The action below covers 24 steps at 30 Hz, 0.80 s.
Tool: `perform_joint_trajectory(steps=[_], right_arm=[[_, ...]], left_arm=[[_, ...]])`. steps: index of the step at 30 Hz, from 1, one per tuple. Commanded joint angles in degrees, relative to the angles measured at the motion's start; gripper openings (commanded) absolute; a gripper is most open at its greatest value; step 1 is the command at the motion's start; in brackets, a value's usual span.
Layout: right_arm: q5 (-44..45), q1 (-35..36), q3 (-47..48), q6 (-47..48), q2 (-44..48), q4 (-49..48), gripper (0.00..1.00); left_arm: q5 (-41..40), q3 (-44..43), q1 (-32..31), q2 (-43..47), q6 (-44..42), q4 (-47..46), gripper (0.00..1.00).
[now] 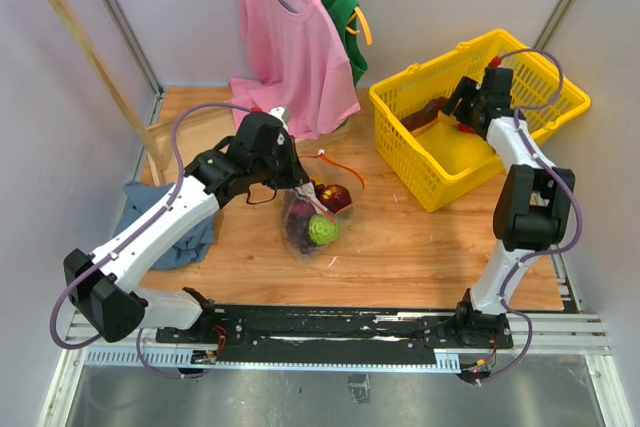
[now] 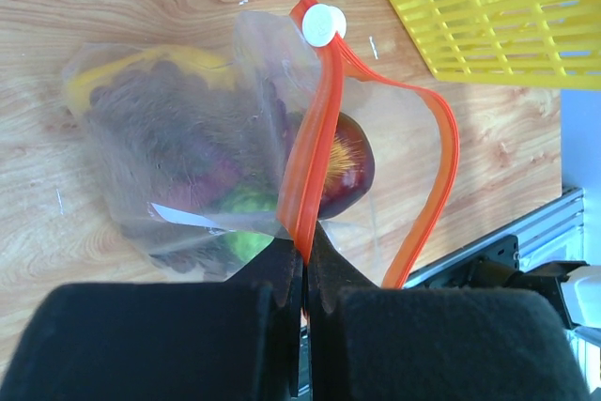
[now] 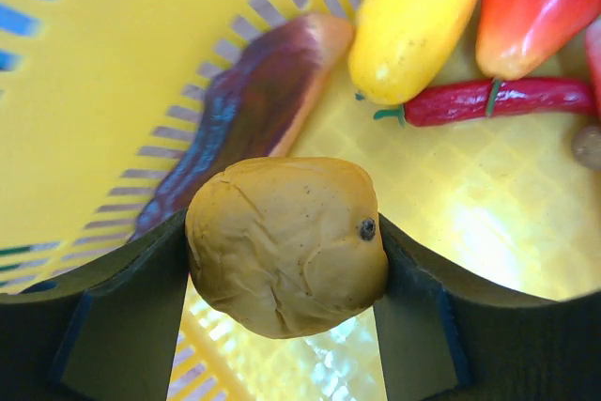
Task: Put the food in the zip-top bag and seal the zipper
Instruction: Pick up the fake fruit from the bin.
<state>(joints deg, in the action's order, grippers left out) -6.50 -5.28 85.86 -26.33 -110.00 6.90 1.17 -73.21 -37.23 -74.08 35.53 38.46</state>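
The clear zip-top bag (image 1: 316,223) lies on the wooden table and holds a dark red fruit (image 2: 349,168), a green piece (image 2: 242,224), dark purple grapes (image 2: 155,129) and a yellow piece (image 2: 131,65). Its red-orange zipper (image 2: 319,129) stands open in a loop, with the white tab (image 2: 324,25) at the far end. My left gripper (image 2: 306,253) is shut on the zipper strip at the bag's near end; it also shows in the top view (image 1: 298,187). My right gripper (image 3: 286,255) is inside the yellow basket, shut on a wrinkled orange-yellow toy food (image 3: 286,241).
The yellow mesh basket (image 1: 530,117) at the back right holds a purple-brown slice (image 3: 249,110), a yellow fruit (image 3: 418,16), a red-orange pepper (image 3: 535,7) and a red chili (image 3: 507,100). A pink shirt (image 1: 285,47) hangs on a wooden rack behind. A blue cloth (image 1: 190,237) lies at the left.
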Motion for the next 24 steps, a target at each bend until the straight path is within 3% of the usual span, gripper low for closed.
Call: perform_joint_trajectory(steps=[1, 12, 24], right_arm=[[-1.6, -0.94, -0.77, 5.78, 7.38, 5.56, 0.13], [-2.26, 8.86, -4.11, 10.47, 28.49, 10.57, 0.13], [-1.3, 32.53, -8.03, 18.75, 40.14, 11.51, 0.14]], left_arm=[[-0.25, 0.6, 0.41, 0.63, -0.99, -3.03, 0.0], [-0.54, 0.76, 0.58, 1.18, -1.26, -3.56, 0.0], [-1.19, 1.88, 0.67, 2.79, -0.96, -3.77, 0.0]])
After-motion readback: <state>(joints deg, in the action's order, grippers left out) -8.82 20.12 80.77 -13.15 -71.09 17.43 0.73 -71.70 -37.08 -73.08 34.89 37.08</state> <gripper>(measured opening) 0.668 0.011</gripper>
